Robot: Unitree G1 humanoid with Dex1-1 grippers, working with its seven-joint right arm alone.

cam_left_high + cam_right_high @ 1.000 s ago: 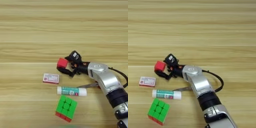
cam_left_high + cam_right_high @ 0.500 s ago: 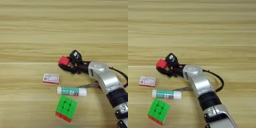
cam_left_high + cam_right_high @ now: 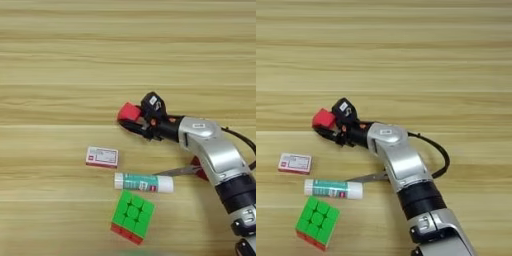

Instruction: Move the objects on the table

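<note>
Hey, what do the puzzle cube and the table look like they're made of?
The puzzle cube looks like glossy plastic: bright green top tiles, red sides. The table looks like light wood or wood-look laminate, going by its striped grain; which one is unclear.

The silver forearm (image 3: 401, 165) covers part of the red-handled scissors' handles: the blades and some red handle show. The print on the small red-and-white box (image 3: 102, 156) and the glue stick (image 3: 144, 182) label is too small to read. The small red cube (image 3: 129, 112) hides where the jaws meet it. The counter (image 3: 75, 60) runs past every edge.
</note>
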